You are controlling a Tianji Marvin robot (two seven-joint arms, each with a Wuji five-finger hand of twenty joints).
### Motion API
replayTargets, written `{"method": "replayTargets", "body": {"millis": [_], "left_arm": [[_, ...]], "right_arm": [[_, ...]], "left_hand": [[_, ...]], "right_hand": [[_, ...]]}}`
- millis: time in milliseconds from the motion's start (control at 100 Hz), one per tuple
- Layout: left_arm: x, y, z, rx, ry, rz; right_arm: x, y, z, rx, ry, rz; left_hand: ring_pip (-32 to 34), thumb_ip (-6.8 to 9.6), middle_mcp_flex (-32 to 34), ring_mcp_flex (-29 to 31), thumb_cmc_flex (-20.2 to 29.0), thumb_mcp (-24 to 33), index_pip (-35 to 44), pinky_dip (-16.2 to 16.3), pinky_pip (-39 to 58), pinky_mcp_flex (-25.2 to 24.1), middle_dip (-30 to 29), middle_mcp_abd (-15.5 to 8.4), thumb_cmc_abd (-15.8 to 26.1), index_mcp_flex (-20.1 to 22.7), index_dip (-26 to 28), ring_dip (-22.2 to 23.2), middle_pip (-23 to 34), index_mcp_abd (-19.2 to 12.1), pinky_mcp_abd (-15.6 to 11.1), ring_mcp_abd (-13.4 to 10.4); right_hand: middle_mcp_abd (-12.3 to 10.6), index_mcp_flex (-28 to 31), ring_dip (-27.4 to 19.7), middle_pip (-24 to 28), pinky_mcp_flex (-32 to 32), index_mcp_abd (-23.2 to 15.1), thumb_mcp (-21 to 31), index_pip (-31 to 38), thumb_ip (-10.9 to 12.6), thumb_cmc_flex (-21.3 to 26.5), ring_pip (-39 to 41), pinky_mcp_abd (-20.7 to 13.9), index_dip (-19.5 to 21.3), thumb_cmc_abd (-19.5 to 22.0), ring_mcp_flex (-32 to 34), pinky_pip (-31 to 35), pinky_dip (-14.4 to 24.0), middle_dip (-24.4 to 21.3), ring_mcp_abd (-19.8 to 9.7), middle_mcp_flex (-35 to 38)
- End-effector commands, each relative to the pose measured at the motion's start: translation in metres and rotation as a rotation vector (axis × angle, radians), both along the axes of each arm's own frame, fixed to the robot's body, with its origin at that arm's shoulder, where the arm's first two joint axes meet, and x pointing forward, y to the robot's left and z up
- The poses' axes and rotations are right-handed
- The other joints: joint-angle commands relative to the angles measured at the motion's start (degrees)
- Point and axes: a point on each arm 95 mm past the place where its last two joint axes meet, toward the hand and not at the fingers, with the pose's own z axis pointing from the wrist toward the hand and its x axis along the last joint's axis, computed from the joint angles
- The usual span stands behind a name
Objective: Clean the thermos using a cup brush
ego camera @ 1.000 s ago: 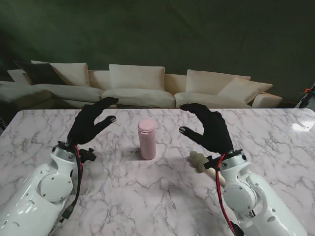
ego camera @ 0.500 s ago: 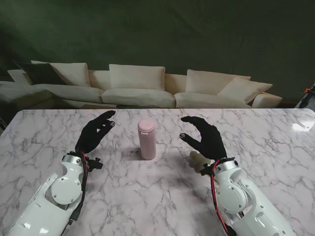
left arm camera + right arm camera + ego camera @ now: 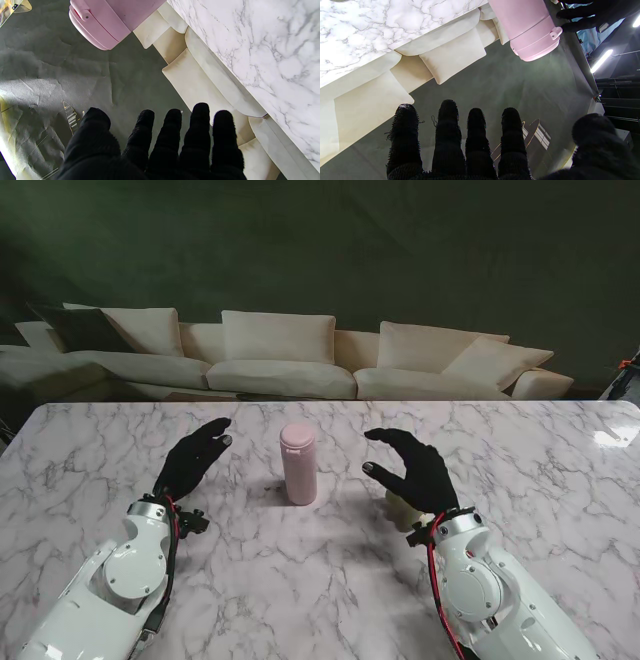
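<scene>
Both black-gloved hands are hovering with fingers spread, holding nothing: left hand (image 3: 192, 459) left of the upright pink thermos (image 3: 298, 463), right hand (image 3: 412, 470) right of it, above the cup brush (image 3: 402, 509).

Lighting is even and moderately bright over the marble table (image 3: 330, 580); the wall behind the sofa (image 3: 290, 360) stays dim. A glare patch sits at the table's far right corner. The thermos (image 3: 298, 464) casts a soft shadow on its left side. The stand view is sharp. In the right wrist view a ceiling strip light (image 3: 601, 60) burns out, and the thumb near it is blurred. Table marble in both wrist views is overexposed.
</scene>
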Motion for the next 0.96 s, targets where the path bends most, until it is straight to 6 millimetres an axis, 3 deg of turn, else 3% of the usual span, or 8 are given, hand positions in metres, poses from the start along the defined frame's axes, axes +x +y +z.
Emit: {"method": "replayTargets", "body": {"millis": [0,390,950], "left_arm": [[0.0002,-0.0006,0.0001,0.003,-0.006,-0.007],[0.0023,-0.0014,-0.0004,0.027,-0.028,-0.038],[-0.0018,-0.0001,0.0026,0.023,-0.033,-0.04]], "right_arm": [[-0.0021,0.0002,-0.0037,-0.008,0.009,0.0],[-0.0019,-0.0024,-0.0005,0.001,0.001,-0.012],[-0.0035,-0.0026,-0.0007,-0.004,-0.003,-0.015]], "left_hand": [[1.2,1.58,-0.75,-0.75,1.39,-0.24,-0.9,1.41,1.31,-0.45,0.02,0.32,1.33,-0.28,-0.48,0.54,-1.2,0.39,-0.48,0.3],[1.67,1.61,1.01,-0.1,1.57,-0.14,1.24,1.55,1.9,-0.48,1.17,-0.1,1.24,3.46,0.71,0.78,-0.17,0.68,0.5,0.08],[1.44,1.59,1.14,-0.06,1.64,-0.13,1.61,1.31,1.48,-0.9,1.48,-0.11,1.18,4.01,1.47,0.8,-0.16,0.79,1.03,0.0]], "right_hand": [[-0.47,-1.89,1.25,0.51,-0.49,-0.85,-1.06,0.39,0.25,0.58,0.62,-2.28,-1.36,1.29,-0.49,0.09,0.92,0.41,-1.55,-1.8],[-0.43,-1.94,1.24,0.64,-0.48,-0.83,-1.01,0.68,0.26,0.67,0.7,-2.38,-1.86,1.15,-0.61,0.05,1.13,0.42,-1.42,-1.9],[-0.35,-2.19,1.21,0.7,-0.62,-0.75,-0.94,0.93,0.26,0.56,0.72,-2.38,-2.29,1.09,-0.78,-0.04,1.31,0.41,-1.44,-2.14]]}}
